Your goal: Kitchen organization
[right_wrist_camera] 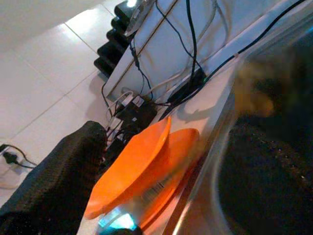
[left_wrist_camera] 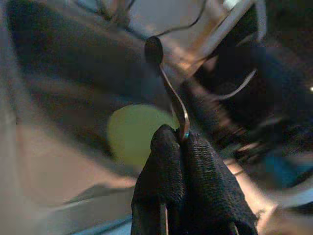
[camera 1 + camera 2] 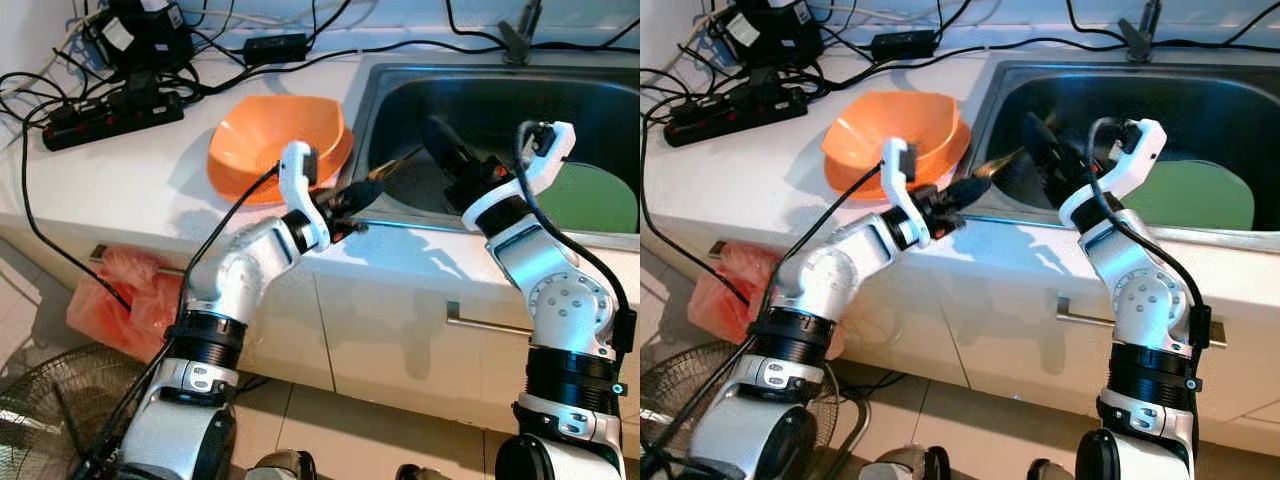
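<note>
The left gripper, jaws closed on a thin metal spoon, reaches over the sink rim beside the orange bowl. The right gripper is held above the sink; its jaws cannot be judged. A green plate lies in the sink.

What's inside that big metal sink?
A flat green plate lies on the floor of the sink. The right gripper reaches in above the basin, hiding part of it. The left gripper, at the sink's rim, pinches a thin metal utensil.
</note>
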Motion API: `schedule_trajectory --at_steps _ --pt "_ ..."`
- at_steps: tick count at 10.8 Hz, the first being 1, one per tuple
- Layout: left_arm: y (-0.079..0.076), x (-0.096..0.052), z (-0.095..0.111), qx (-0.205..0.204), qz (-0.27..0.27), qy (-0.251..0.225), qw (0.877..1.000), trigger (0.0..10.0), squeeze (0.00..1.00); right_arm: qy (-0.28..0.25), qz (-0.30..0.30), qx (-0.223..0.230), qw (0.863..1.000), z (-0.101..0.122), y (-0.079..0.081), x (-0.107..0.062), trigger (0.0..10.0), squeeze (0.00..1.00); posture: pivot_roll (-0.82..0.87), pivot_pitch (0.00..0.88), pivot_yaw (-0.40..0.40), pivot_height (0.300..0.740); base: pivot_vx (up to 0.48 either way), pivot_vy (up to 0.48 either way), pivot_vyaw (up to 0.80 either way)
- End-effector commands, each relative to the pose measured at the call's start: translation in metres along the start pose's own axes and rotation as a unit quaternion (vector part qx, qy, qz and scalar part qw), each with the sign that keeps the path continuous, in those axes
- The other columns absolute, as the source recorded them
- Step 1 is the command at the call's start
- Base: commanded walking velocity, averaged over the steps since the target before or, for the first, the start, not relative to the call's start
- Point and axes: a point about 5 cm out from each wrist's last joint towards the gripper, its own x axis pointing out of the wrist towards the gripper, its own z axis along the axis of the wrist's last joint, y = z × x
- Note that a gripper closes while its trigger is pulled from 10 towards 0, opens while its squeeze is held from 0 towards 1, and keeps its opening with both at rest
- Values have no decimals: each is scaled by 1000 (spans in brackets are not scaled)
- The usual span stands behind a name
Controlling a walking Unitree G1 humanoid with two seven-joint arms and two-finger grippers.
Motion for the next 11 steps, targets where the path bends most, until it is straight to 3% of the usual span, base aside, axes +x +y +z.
schedule_trajectory --at_steps 1,2,5,10,11 --pt "-4 -2 9 -8 -18 -16 1000 0 0 -1 14 5 1000 3 7 3 10000 0 81 111 130 740 0 0 0" --pt "-7 -3 17 -50 -37 -38 997 0 0 7 18 11 1000 2 8 3 10000 0 81 111 127 740 0 0 0" --pt "-16 -6 15 -96 -65 -27 993 0 0 7 17 13 1000 3 6 5 10000 0 82 111 127 740 0 0 0" --pt "-29 -7 13 -102 -90 -8 991 0 0 -37 48 26 998 17 12 27 10000 0 94 109 118 740 0 0 0" --pt "-30 -8 14 -102 -92 -8 990 0 0 -41 52 27 997 19 12 29 4510 0 96 110 116 740 0 0 0"
